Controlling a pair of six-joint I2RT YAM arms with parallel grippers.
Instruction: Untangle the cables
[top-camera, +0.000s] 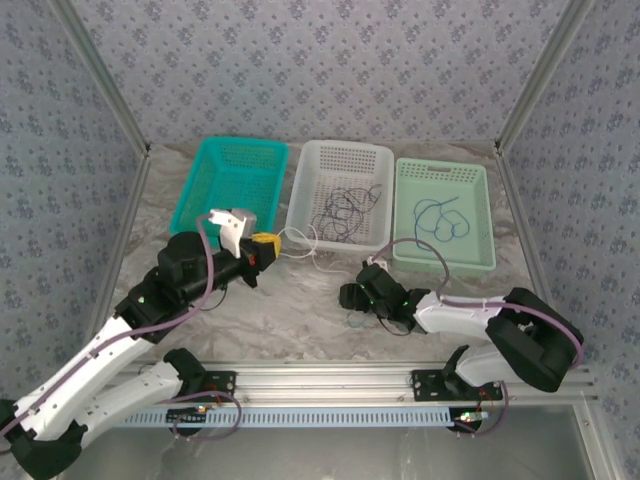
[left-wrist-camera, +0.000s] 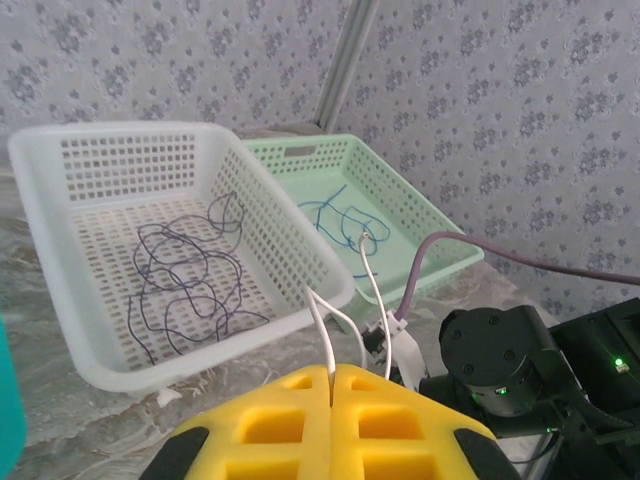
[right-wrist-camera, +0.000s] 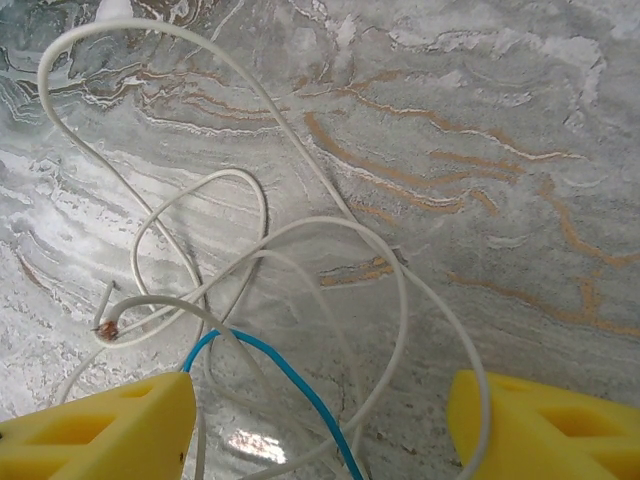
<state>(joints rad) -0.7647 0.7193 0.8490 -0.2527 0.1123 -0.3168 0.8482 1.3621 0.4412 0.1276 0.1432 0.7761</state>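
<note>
Pinching a white cable in the left pincer, pads pressed together, at the bottom of the left wrist view, just in front of the white basket. Hovering with the right pincer spread wide, low over the counter, straddling a knot of white loops with one blue strand through the lower middle of the right wrist view; gripping nothing. Sorted already, by the look of it: dark cables in the white basket, a blue cable in the green basket at upper right.

Likely to go wrong: closing on white and blue together, crossed so closely between the pads, and so dragging the whole knot instead of one strand. Pulling up or away with the pinched white cable while threaded through those loops would probably cinch the knot tighter, not free it. Also possible: slipping out of the pressed pads, thin and smooth by the look. Risk too of trapping the bared end, at left of the right wrist view, under a loop, or of sweeping slack over the white basket's rim and hooking there. Cannot tell for sure about a join between the pinched cable and the knot on the counter; safest to assume one and ease, not yank
</note>
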